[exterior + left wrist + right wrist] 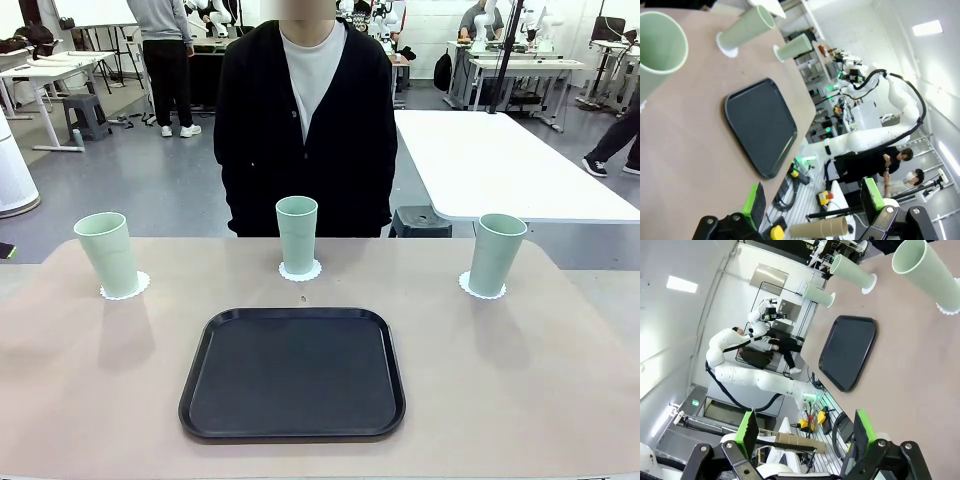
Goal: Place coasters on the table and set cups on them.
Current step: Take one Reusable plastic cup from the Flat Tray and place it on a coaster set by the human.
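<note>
while cups stand on coasters, both grippers hang apart.

I can read no text, label, brand, number or sign anywhere: the cups, the coasters, the black tray and the table before me are all plain.

Matte plastic cups; lacy paper coasters; smooth matte table; semi-gloss black tray.
</note>
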Controlling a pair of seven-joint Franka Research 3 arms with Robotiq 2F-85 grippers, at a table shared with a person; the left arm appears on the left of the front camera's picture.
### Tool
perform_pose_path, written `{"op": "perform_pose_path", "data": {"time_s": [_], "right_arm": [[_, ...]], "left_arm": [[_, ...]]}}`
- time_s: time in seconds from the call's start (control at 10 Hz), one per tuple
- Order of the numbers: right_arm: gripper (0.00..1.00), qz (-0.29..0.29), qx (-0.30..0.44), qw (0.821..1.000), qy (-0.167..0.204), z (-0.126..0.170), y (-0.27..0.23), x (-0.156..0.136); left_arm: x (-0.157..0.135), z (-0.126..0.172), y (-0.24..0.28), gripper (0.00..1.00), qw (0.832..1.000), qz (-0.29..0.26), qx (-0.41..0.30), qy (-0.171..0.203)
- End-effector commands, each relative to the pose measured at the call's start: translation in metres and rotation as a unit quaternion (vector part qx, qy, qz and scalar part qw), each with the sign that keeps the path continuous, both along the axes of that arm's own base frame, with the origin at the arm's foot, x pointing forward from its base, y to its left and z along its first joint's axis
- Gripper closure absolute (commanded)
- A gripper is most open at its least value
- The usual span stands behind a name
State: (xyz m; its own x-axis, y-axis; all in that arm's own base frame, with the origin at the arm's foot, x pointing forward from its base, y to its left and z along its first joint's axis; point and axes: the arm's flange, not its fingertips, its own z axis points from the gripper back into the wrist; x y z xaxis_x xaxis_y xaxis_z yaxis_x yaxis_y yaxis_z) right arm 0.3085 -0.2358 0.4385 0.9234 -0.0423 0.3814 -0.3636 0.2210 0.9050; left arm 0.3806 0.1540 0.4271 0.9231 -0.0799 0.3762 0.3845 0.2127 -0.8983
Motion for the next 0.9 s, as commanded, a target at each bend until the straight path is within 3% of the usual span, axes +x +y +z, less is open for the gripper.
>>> {"op": "perform_pose_path", "data": {"time_s": [0.0,0.8], "right_arm": [[0.0,-0.016,0.006,1.0,0.002,-0.0067,-0.002,-0.0029],[0.0,-0.016,0.006,1.0,0.002,-0.0067,-0.002,-0.0029]], "left_arm": [[0.0002,0.0025,-0.0008,0.0,1.0,0.007,-0.003,-0.002],[0.0002,0.0025,-0.0008,0.0,1.0,0.007,-0.003,-0.002]]}}
